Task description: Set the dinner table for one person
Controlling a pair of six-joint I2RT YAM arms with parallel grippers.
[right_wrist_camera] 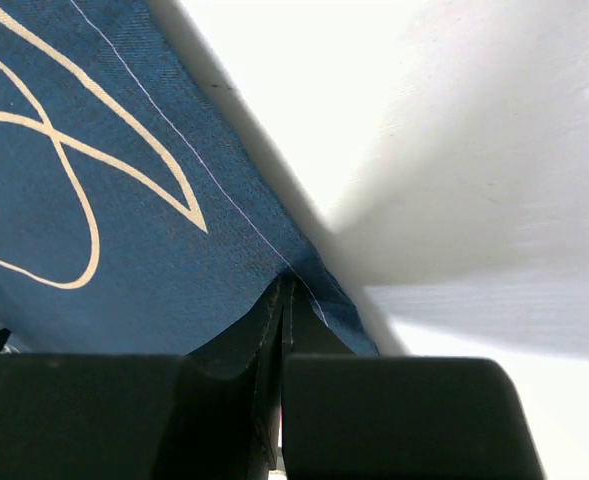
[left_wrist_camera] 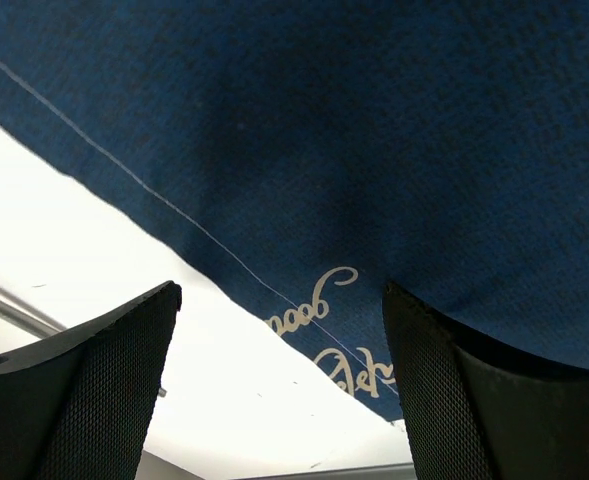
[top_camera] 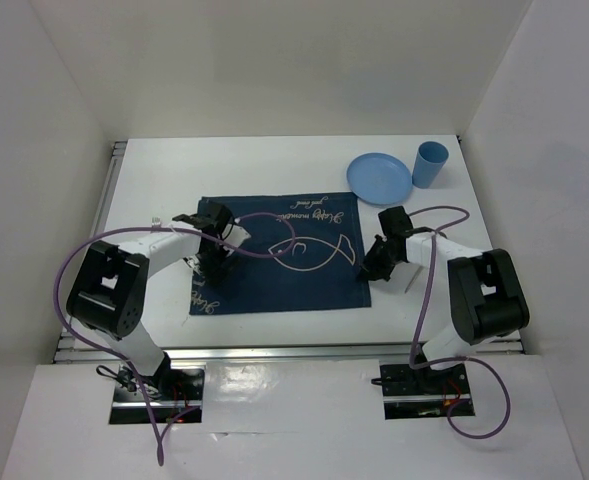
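Note:
A navy fish-print placemat (top_camera: 284,255) lies flat in the middle of the white dinner table (top_camera: 274,165). My left gripper (top_camera: 211,262) is open and empty, low over the placemat's near left part. In the left wrist view its fingers (left_wrist_camera: 94,390) straddle the cloth's edge (left_wrist_camera: 374,150) and bare table (left_wrist_camera: 174,330), and the gripper (left_wrist_camera: 279,300) holds nothing. My right gripper (top_camera: 374,268) is shut on the placemat's right edge. In the right wrist view the gripper (right_wrist_camera: 286,290) pinches the hem of the cloth (right_wrist_camera: 94,230), which puckers up slightly off the table (right_wrist_camera: 424,130).
A blue plate (top_camera: 379,178) and an upright blue cup (top_camera: 430,164) stand at the back right of the table, beyond the placemat's corner. White walls enclose the table on three sides. A metal rail (top_camera: 274,350) runs along the near edge.

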